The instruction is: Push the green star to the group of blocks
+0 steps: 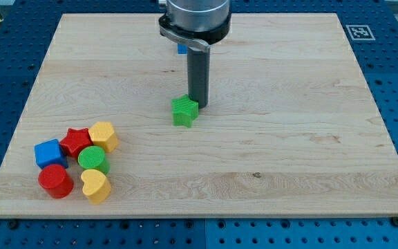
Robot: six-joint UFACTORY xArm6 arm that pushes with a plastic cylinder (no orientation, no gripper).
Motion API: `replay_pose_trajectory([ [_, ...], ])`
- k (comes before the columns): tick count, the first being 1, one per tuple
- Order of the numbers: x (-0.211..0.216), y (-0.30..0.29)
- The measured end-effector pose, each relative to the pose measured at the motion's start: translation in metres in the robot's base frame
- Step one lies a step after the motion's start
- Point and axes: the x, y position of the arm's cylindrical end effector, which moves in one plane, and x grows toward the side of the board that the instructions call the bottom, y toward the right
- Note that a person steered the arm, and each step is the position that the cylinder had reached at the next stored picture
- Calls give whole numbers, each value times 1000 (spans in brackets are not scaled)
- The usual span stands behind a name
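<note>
Wood, pale and clean, forms the tabletop (289,159) on which all items stand. Nearest the view's bottom, at the left corner, sits the group of blocks: a yellow heart (95,185) and a red cylinder (54,181) in front, a green cylinder (93,159) and a blue cube (48,153) behind them, then a red star (75,142) and a yellow block (103,135), apparently hexagonal, at the back. They lie packed together, most of them touching or just beside one another. Further up, near the middle of the board and well apart from the group, stands the green star (184,111). My tip (200,106) is down at the star's upper right edge, touching it or very nearly so; contact cannot be confirmed. There is no claw on this arm, so no open or closed state applies; the rod alone does the work. Behind the rod, a small blue block (182,48) is partly hidden, shape not determinable. Assessment: the tip stands on the correct side, since the group lies toward the view's lower left. Recommended practice is to push along the line from tip through the star's centre toward the yellow block, correcting promptly if the star rotates or slips off sideways, and to slow on approach so the group is not scattered.
</note>
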Motion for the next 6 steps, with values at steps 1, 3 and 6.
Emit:
replay_pose_trajectory([
  [1, 5, -13],
  [3, 40, -18],
  [6, 84, -48],
])
